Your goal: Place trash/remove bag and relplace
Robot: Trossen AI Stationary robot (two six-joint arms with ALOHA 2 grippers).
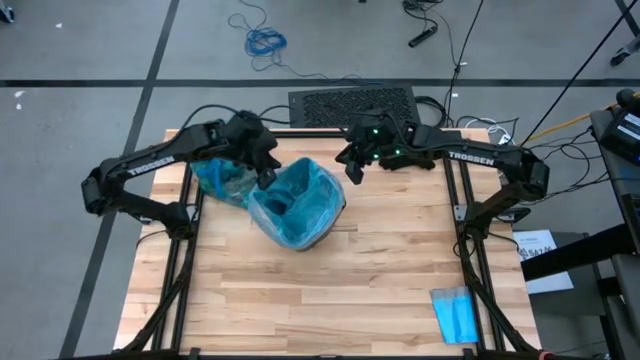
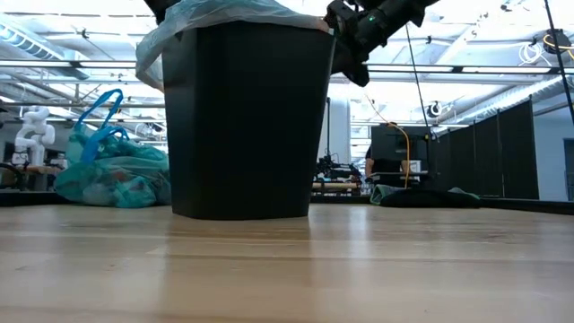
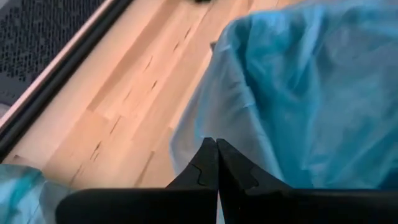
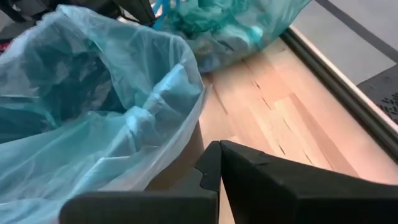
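Note:
A black bin (image 2: 247, 117) stands upright on the table's far middle. It is lined with the sky-blue bag (image 1: 295, 200), whose edge hangs over the rim (image 2: 224, 13). The dark teal bag (image 1: 222, 180), full and knotted, rests on its underside on the table left of the bin (image 2: 112, 170). No loose trash shows. My left gripper (image 3: 216, 144) is shut at the bin's far-left rim (image 1: 266, 180). My right gripper (image 4: 219, 146) is shut, in the air just off the bin's far-right rim (image 1: 352, 172), with nothing between its fingers. My left gripper's shut fingertips (image 3: 208, 155) stand in front of the sky-blue bag's overhanging edge (image 3: 193, 134), slanting down from the table's far left. Whether they touch or pinch the plastic I cannot tell; the edge hangs slack.
A small folded blue plastic bag lies at the table's near right corner. A black perforated mat (image 1: 350, 103) lies on the floor past the far edge. Dark frame rails run along both sides of the table (image 1: 460, 210). Bare wood stretches in front of the bin (image 1: 300, 300).

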